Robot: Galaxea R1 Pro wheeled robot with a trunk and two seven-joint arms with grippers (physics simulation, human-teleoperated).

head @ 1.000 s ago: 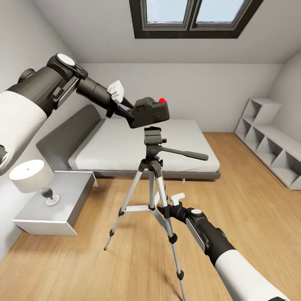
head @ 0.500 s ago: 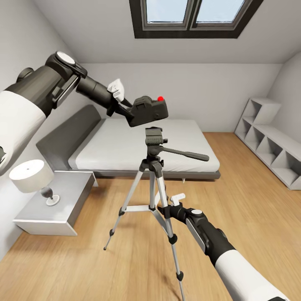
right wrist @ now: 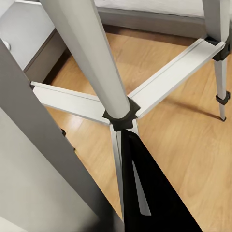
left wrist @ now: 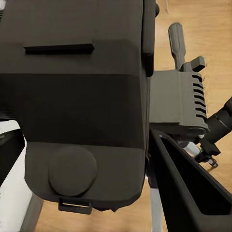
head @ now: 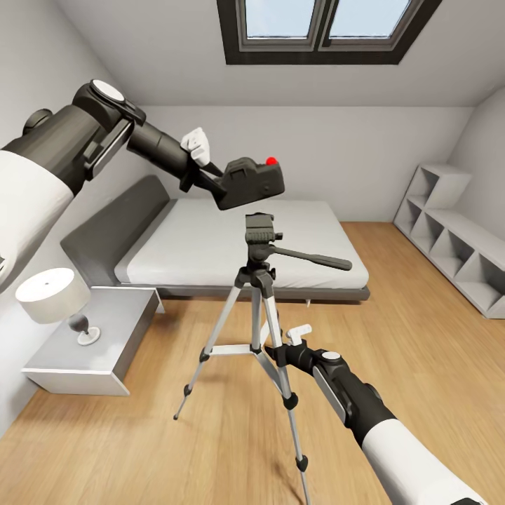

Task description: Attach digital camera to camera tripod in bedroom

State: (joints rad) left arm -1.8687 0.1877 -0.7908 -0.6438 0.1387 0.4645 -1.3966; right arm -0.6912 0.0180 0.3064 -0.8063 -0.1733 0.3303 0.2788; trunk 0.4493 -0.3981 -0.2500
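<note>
Left claw (head: 210, 179) pinches the digital camera (head: 251, 184) by one end, holding it tilted just above the camera tripod (head: 261, 280) head, not touching. Right claw (head: 280, 348) is at a tripod leg, apparently clamped on it; can't tell for sure. Bed (head: 231, 245) behind, nightstand (head: 98, 337) off to the side. Judgement: camera is rigid, light, smooth-cased, and the end grip leaves the base free to seat. Tripod is stiff but tippy; bracing a leg low makes sense. Level the camera before lowering.
</note>
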